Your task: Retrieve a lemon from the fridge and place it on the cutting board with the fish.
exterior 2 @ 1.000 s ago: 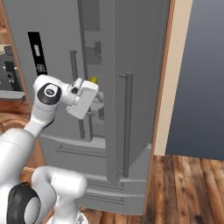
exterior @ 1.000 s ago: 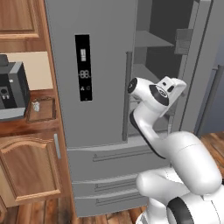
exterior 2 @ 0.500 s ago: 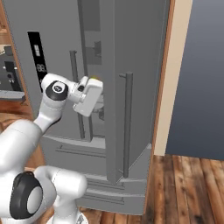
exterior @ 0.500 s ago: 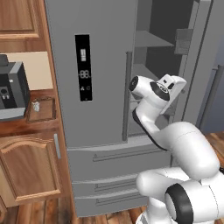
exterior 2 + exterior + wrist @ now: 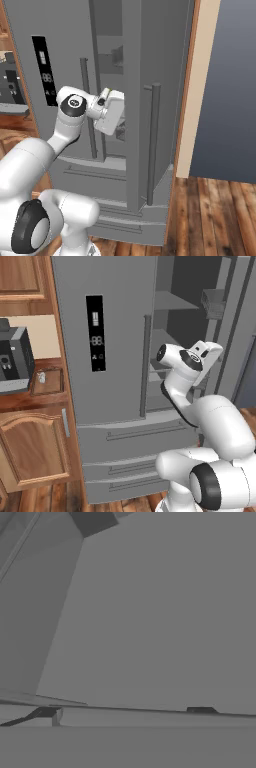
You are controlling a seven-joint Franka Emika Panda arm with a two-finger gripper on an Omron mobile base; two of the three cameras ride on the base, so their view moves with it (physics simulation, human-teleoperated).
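Note:
The grey fridge (image 5: 120,341) stands with its right door swung open. My gripper (image 5: 119,129) reaches into the open compartment at mid-shelf height. In the hand view its two dark fingertips (image 5: 47,713) stand wide apart, open, with nothing between them and bare grey fridge walls ahead. A small yellow sliver (image 5: 106,90) peeks over the top of my hand; I cannot tell whether it is the lemon. The wooden cutting board (image 5: 54,387) lies on the counter left of the fridge, with the pale fish (image 5: 41,377) on it.
A black coffee machine (image 5: 12,361) stands just left of the board. Wooden cabinets (image 5: 35,451) sit below the counter. The open door (image 5: 150,100), with its long bar handle (image 5: 153,142), hems in my hand on the right. A door bin (image 5: 214,303) hangs higher up.
My hand has pushed a little further to the right, swinging the fridge door wider open. The gripper has stayed open.

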